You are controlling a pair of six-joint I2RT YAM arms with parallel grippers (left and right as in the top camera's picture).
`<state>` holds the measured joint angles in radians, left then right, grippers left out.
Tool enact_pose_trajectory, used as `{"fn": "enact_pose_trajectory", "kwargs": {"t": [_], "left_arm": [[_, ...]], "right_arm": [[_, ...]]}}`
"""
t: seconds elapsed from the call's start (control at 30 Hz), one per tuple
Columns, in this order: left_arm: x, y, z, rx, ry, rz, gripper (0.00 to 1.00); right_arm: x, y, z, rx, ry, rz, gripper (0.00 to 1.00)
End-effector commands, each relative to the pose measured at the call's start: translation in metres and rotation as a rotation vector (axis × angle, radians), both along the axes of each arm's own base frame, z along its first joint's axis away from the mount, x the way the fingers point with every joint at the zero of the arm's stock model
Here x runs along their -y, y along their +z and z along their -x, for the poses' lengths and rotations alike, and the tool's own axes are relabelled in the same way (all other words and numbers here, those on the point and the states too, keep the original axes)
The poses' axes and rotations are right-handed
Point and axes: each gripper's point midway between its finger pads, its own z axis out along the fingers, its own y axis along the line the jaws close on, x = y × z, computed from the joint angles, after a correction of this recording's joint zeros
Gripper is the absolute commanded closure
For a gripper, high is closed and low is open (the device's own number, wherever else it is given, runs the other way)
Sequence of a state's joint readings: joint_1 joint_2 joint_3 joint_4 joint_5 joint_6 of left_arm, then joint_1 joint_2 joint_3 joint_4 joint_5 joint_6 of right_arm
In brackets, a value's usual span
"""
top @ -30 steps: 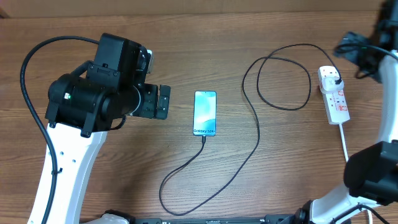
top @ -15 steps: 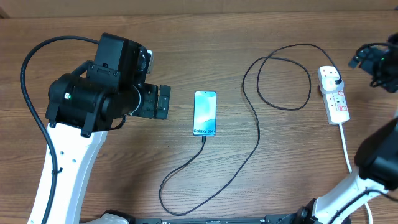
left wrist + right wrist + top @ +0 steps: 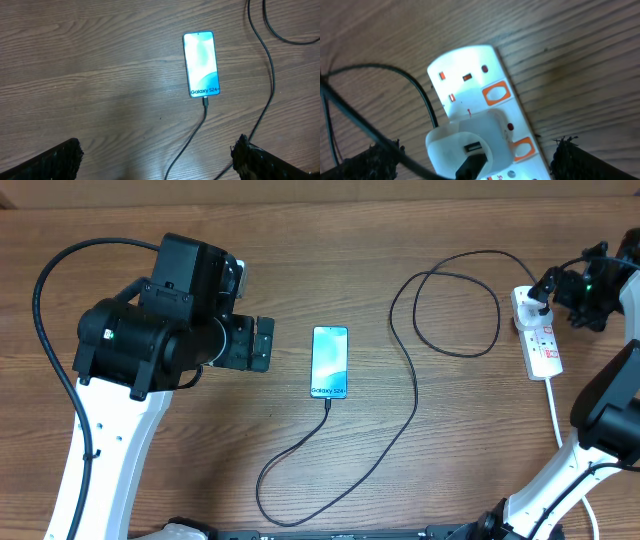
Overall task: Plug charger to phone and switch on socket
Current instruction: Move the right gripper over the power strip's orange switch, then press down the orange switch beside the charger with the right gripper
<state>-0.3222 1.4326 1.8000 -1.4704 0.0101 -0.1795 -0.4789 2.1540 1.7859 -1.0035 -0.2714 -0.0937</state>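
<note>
The phone (image 3: 330, 362) lies on the wooden table with its light blue "Galaxy S24" screen up; it also shows in the left wrist view (image 3: 201, 63). The black charger cable (image 3: 405, 395) is plugged into the phone's bottom edge and loops across to a white adapter (image 3: 470, 147) seated in the white socket strip (image 3: 538, 332). The strip shows close up in the right wrist view (image 3: 470, 67) with orange-red switches. My right gripper (image 3: 572, 292) is open, hovering over the strip with the adapter between its fingers. My left gripper (image 3: 258, 343) is open and empty, left of the phone.
The strip's thick white cord (image 3: 553, 408) runs down the right side toward the front edge. The black cable forms a loop (image 3: 450, 305) at back centre and a long curve (image 3: 285, 480) near the front.
My right gripper has come down and left from the far right edge to hover just over the socket strip. The left arm, phone and cable have not moved.
</note>
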Motion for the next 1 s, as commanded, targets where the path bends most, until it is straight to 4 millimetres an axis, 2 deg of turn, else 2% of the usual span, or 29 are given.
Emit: {"fn": "enact_pose_trajectory", "kwargs": {"t": [0.0, 0.3, 0.63, 0.8, 0.97], "left_arm": [[0.001, 0.002, -0.002, 0.012, -0.018, -0.015, 0.01], [0.001, 0.002, -0.002, 0.012, -0.018, -0.015, 0.01], [0.001, 0.002, -0.002, 0.012, -0.018, -0.015, 0.01], [0.001, 0.002, -0.002, 0.012, -0.018, -0.015, 0.01], [0.001, 0.002, -0.002, 0.012, -0.018, -0.015, 0.01]], "right_arm": [[-0.012, -0.021, 0.002, 0.001, 0.026, -0.065, 0.00], [-0.026, -0.042, 0.007, 0.014, 0.040, -0.121, 0.00], [-0.042, -0.043, 0.009, 0.017, 0.060, -0.185, 0.00], [-0.035, -0.034, 0.002, 0.042, 0.057, -0.167, 0.00], [-0.014, -0.012, -0.001, 0.046, 0.025, -0.132, 0.00]]}}
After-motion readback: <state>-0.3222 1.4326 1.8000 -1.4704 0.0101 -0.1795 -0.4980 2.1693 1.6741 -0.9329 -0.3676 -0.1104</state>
